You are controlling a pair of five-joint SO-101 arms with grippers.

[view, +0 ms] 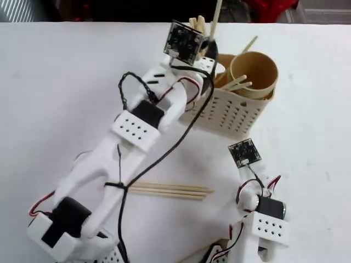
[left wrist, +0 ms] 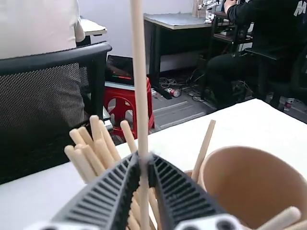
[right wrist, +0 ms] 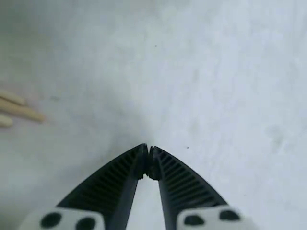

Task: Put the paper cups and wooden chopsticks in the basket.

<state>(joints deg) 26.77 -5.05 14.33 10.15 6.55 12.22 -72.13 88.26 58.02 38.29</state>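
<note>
Left arm reaching over the white perforated plastic basket (view: 230, 115), which stands at the far side of the white worktop (view: 66, 82).

The left pincer (left wrist: 142, 165) is clenched on a single pale wooden chopstick (left wrist: 138, 72). Its two black ribbed fingers (left wrist: 115, 187) press against the stick from either side, and the stick stands upright, rising well above the tips.

A cluster of further wooden chopsticks (left wrist: 91, 143) stands on end just behind the pincer. A brown paper cup (view: 253, 74) sits upright inside the basket, with several chopsticks leaning beside it. The left wrist view shows the cup's open mouth just beside the pincer, with another slanting chopstick (left wrist: 205, 143) between the two.

The right pincer (right wrist: 147, 160) is closed, tips meeting, with nothing between them, and it hangs over bare worktop near the basket's front.

Three loose wooden chopsticks (view: 170, 190) lie side by side flat on the worktop, between the two arms and well apart from the basket. Their ends (right wrist: 19, 111) appear near the right pincer.
</note>
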